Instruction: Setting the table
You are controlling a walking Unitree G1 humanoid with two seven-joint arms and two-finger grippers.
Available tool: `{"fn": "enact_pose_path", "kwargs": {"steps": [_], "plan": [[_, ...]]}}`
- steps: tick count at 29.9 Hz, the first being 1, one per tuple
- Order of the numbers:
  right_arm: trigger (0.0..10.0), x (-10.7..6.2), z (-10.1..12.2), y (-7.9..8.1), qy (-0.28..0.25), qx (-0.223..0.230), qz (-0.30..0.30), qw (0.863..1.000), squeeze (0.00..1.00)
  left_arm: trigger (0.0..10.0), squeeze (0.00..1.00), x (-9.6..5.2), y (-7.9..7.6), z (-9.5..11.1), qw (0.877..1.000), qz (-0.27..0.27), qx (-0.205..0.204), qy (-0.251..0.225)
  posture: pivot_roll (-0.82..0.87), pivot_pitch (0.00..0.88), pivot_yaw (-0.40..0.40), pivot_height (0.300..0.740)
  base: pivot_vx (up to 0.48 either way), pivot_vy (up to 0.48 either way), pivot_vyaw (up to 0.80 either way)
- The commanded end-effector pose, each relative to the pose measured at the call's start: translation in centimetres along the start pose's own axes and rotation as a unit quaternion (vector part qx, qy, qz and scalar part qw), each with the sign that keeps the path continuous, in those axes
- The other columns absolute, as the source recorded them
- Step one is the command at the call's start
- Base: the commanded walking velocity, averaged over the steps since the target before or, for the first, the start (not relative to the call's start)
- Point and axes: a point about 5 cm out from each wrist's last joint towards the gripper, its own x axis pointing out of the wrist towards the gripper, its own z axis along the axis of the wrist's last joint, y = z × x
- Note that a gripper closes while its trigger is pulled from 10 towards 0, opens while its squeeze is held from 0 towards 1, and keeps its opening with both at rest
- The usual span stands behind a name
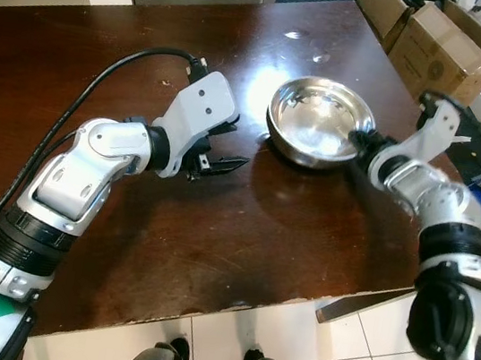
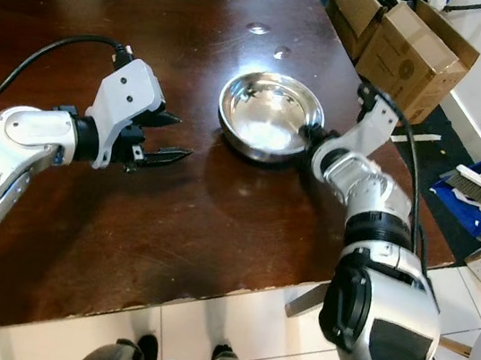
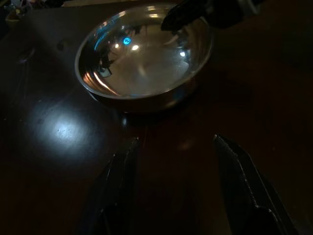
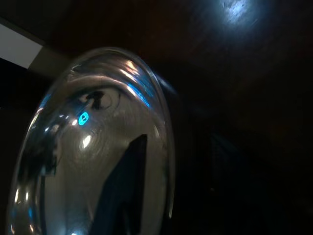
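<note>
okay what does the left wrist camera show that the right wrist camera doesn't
Left wrist view: the whole steel bowl standing on the dark table, the left gripper with its fingers apart short of it, and the right gripper at the far rim.

Right wrist view: the rim close up, with one black finger inside the bowl, and a pale strip of floor past the table edge.

Both: the bowl, the table, glare spots.

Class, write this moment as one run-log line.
right gripper: open, astride steel bowl rim | left gripper: open, beside bowl | bowl upright on brown table
</note>
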Motion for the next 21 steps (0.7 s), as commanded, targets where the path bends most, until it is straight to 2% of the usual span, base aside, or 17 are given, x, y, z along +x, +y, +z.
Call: {"fn": "enact_pose_path", "kwargs": {"steps": [1, 6, 7, 11, 13, 14, 15, 17, 21], "plan": [[10.0, 0.0, -0.2, -0.7, 0.003, 0.006, -0.012, 1.0, 1.0, 10.0, 0.0, -0.1, -0.5, -0.4, 1.0, -0.006, -0.008, 0.005, -0.03, 0.204, 0.087, 0.74, 0.0, 0.0, 0.0], [10.0, -0.1, 0.9, -0.3, -0.022, -0.001, 0.01, 1.0, 1.0, 10.0, 0.0, 0.0, -0.7, -0.6, 1.0, -0.01, -0.012, 0.004, -0.04, 0.203, 0.087, 0.74, 0.0, 0.0, 0.0], [10.0, -0.4, 2.2, 0.2, -0.052, -0.011, 0.032, 0.998, 0.0, 10.0, 0.0, 0.1, -0.8, -0.6, 1.0, -0.01, -0.015, 0.003, -0.04, 0.199, 0.083, 0.74, 0.0, 0.0, 0.0], [10.0, -0.8, 3.5, 1.5, -0.084, -0.021, 0.066, 0.994, 0.0, 10.0, 0.0, 0.2, -1.0, -0.6, 1.0, -0.011, -0.017, 0.002, -0.04, 0.197, 0.085, 0.74, 0.0, 0.0, 0.0], [10.0, -1.8, 4.4, 3.7, -0.111, -0.037, 0.112, 0.987, 0.0, 10.0, 0.0, 0.1, -1.2, -0.8, 1.0, -0.012, -0.021, 0.002, -0.06, 0.192, 0.087, 0.74, 0.0, 0.0, 0.0], [10.0, -2.5, 4.3, 4.8, -0.12, -0.041, 0.132, 0.983, 0.0, 10.0, 0.0, 0.1, -1.3, -0.9, 1.0, -0.013, -0.022, 0.003, -0.06, 0.19, 0.087, 0.74, 0.0, 0.0, 0.0], [10.0, -2.5, 4.3, 4.8, -0.12, -0.041, 0.132, 0.983, 0.0, 10.0, 0.0, 0.1, -1.3, -0.9, 1.0, -0.013, -0.022, 0.003, -0.06, 0.19, 0.087, 0.74, 0.0, 0.0, 0.0], [10.0, -4.2, 3.5, 6.5, -0.135, -0.074, 0.154, 0.976, 0.0, 10.0, 0.0, 0.0, -1.4, -1.0, 1.0, -0.005, -0.028, 0.001, -0.06, 0.177, 0.08, 0.74, 0.0, 0.0, 0.0], [10.0, -5.5, 2.3, 7.5, -0.152, -0.11, 0.165, 0.968, 0.0, 10.0, 0.0, -0.1, -1.2, -1.1, 0.999, 0.011, -0.035, -0.002, -0.06, 0.172, 0.077, 0.74, 0.0, 0.0, 0.0]]}}
